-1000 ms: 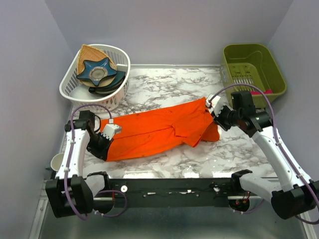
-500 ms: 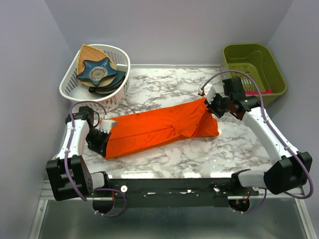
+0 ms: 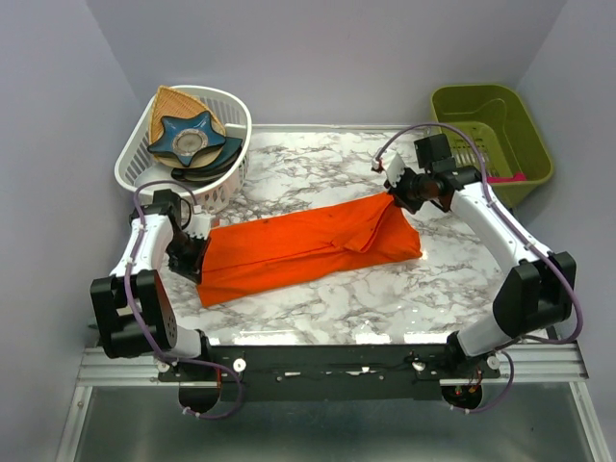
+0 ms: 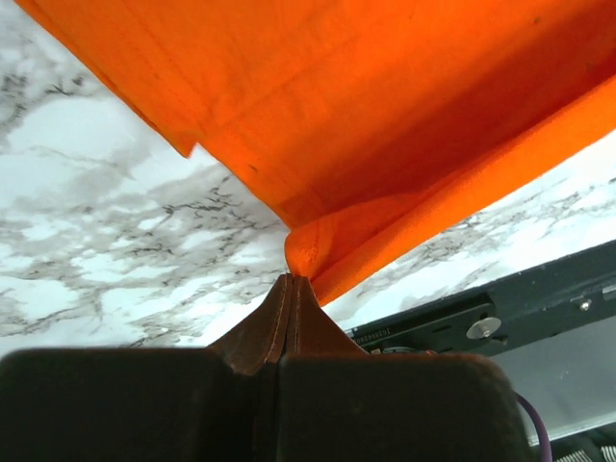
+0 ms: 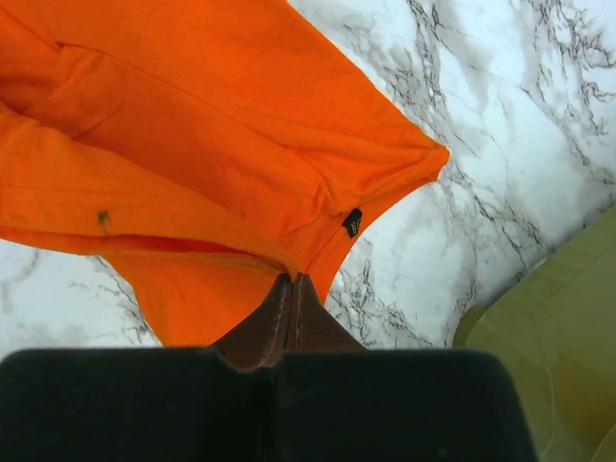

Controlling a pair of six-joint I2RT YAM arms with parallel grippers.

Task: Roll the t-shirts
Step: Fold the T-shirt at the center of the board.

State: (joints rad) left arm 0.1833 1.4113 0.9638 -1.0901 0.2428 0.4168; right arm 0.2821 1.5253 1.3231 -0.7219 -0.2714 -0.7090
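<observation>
L gripper (image 4: 291, 281) jaws pinched together on t-shirt (image 3: 308, 245) corner, right at tips. R gripper (image 5: 292, 281) likewise clamped on opposite edge. T-shirt stretched betw. both over marble table (image 3: 318, 164). Top view hides both pinch pts; wrist views crop the cloth.

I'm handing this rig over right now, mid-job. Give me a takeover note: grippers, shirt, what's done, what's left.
Grippers: the left gripper is shut, pinching the left end of the orange t-shirt. The right gripper is shut on the shirt's right end, on the side of the green bin.
Shirt: folded into a long narrow band, stretched between both grippers across the marble table.
Done: lengthwise fold.
Left: no roll started; probably lay it flat, then roll from one end.
</observation>
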